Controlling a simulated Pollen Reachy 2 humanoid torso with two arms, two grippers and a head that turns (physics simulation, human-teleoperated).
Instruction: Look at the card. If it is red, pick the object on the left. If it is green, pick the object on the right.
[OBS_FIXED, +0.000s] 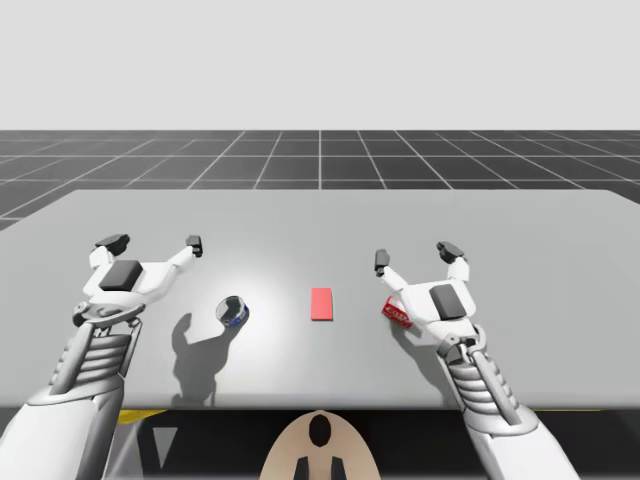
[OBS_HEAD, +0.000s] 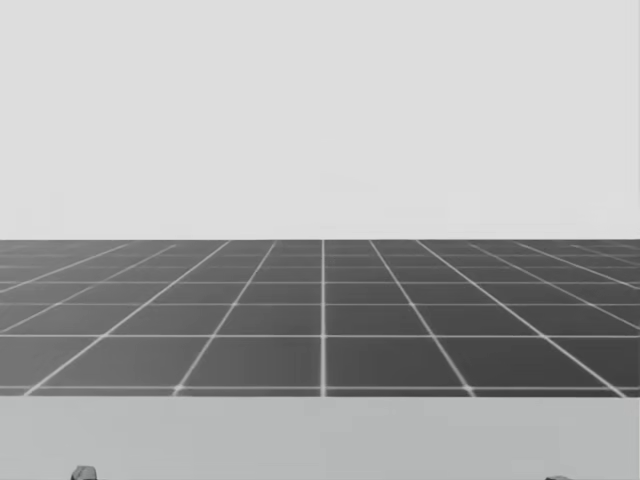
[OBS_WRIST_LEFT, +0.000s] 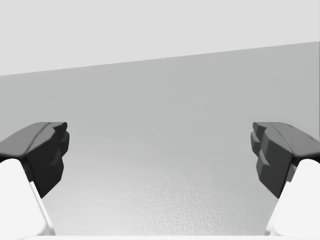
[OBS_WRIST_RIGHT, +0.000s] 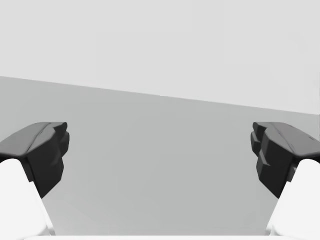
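A red card (OBS_FIXED: 321, 303) lies flat near the middle of the grey table (OBS_FIXED: 320, 215). To its left a small blue and silver can (OBS_FIXED: 233, 311) stands upright. To its right a small red box (OBS_FIXED: 396, 313) sits partly under my right hand. My left gripper (OBS_FIXED: 153, 243) hovers open, left of and beyond the can. My right gripper (OBS_FIXED: 413, 254) is open too, beyond the red box. In both wrist views the dark fingertips (OBS_WRIST_LEFT: 47, 150) (OBS_WRIST_RIGHT: 47, 150) stand wide apart with bare table between them.
The table's far edge (OBS_HEAD: 320, 398) crosses the head view, with a dark gridded floor (OBS_HEAD: 320, 320) beyond it. Two dark fingertips (OBS_HEAD: 84, 472) just poke into the head view at its lower corners. Bare table lies beyond both grippers.
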